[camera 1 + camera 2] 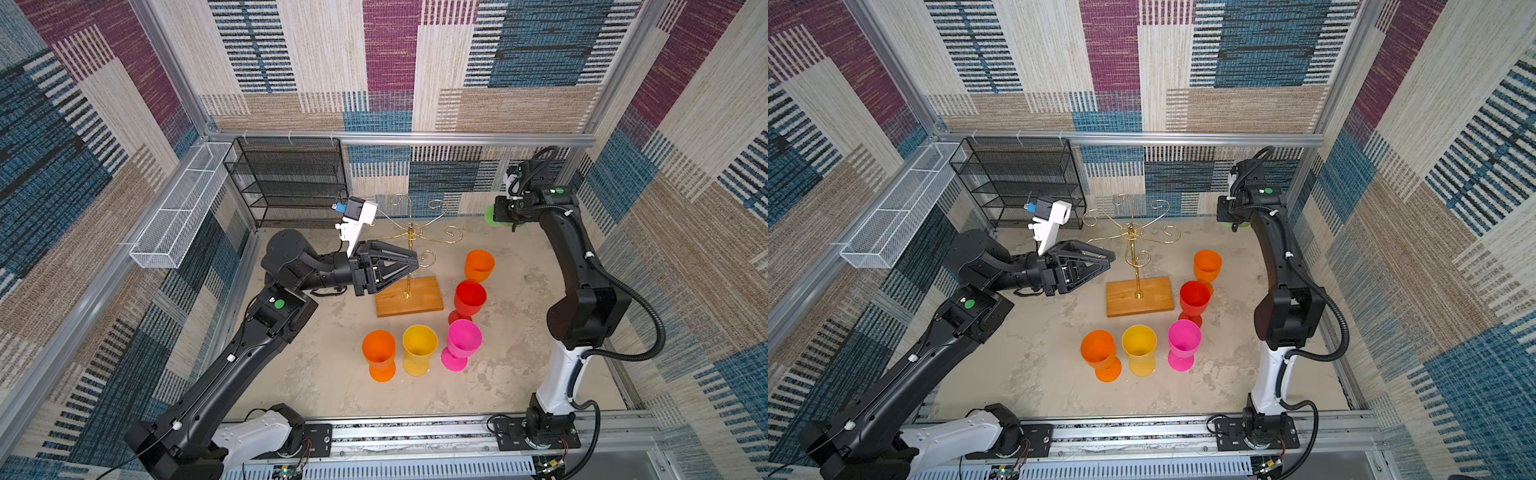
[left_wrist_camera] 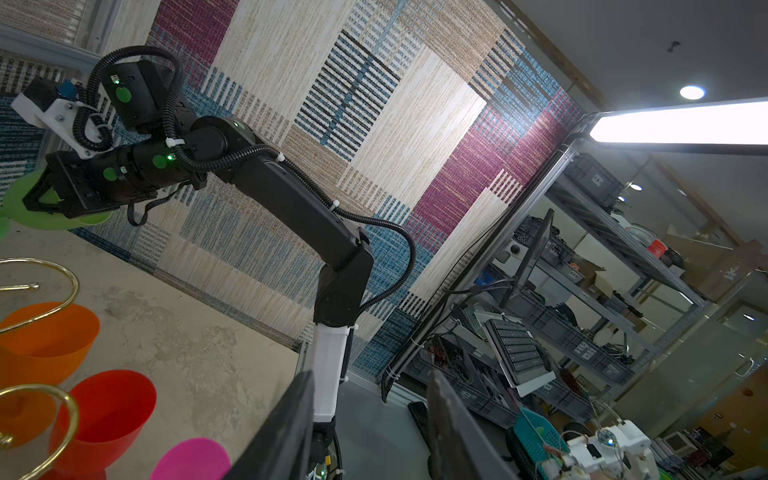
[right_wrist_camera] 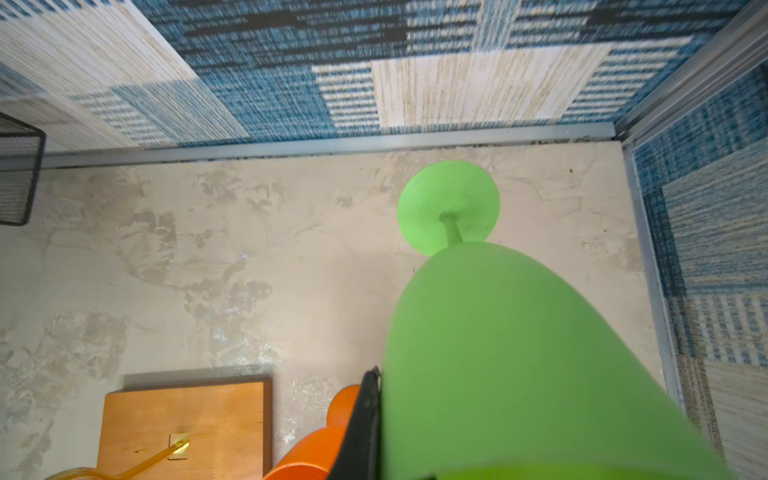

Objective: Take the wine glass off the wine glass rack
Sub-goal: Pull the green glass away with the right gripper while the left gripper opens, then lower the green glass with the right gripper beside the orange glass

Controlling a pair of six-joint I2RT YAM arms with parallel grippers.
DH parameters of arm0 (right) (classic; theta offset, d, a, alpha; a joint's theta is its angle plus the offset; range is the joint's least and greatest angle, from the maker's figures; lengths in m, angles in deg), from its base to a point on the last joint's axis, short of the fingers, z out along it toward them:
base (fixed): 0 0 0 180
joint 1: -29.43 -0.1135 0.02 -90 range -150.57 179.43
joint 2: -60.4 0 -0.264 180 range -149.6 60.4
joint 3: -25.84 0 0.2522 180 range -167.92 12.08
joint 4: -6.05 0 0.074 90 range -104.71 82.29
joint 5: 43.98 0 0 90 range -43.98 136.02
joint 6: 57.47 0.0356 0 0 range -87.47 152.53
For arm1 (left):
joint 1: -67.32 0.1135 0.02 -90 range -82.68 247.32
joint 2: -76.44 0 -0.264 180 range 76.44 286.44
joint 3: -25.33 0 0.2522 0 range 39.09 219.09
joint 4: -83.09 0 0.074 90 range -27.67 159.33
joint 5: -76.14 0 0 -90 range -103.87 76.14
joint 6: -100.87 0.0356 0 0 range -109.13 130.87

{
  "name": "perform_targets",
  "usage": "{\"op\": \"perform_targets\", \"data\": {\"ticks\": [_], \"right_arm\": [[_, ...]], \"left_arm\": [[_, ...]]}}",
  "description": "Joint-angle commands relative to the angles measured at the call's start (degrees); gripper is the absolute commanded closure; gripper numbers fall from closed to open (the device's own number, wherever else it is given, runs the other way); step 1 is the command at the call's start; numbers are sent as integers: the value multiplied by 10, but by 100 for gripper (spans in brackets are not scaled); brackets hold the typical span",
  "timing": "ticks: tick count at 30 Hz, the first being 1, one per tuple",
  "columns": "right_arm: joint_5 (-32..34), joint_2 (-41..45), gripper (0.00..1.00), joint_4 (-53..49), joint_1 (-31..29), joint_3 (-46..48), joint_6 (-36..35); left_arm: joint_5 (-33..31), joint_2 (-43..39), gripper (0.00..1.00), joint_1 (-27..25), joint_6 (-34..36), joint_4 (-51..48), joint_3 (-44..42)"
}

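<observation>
Looking to the far right corner, you'll find the green wine glass (image 3: pixel 519 353) pinched at its bowl by your right gripper (image 1: pixel 505 216), its jaws pressed together on it. It is clear of the wine glass rack (image 1: pixel 1135 266) and well apart from it. In the right wrist view the bowl is nearest the camera and the round foot points down at the desk (image 1: pixel 332 395). The foot is clear of the desk.

Your left gripper (image 1: pixel 1109 257) hangs just left of the rack's gold pole. Its jaws are spread, and the left wrist view shows nothing between them.

The rack stands mid-desk on its wooden base. Five more glasses stand upright on the desk:
- To the right of the rack: an orange glass (image 1: pixel 479 266), a red glass (image 1: pixel 469 299) and a pink glass (image 1: pixel 463 338).
- On the near side of the rack: a yellow glass (image 1: pixel 419 345) and a second orange glass (image 1: pixel 379 349).
</observation>
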Motion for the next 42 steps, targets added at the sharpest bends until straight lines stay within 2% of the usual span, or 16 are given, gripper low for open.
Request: {"op": "perform_targets", "data": {"ticks": [1, 11, 20, 42], "right_arm": [[-8, -8, 100, -43, 0, -1, -14], [-53, -3, 100, -60, 0, 48, -12], [-52, 2, 100, -52, 0, 115, -18], [-57, -33, 100, -62, -13, 99, -21]], "left_arm": [[6, -3, 53, 0, 8, 10, -5], [14, 1, 54, 0, 0, 16, -10], [16, 7, 54, 0, -13, 36, -24], [22, 18, 55, -1, -17, 46, -33]]}}
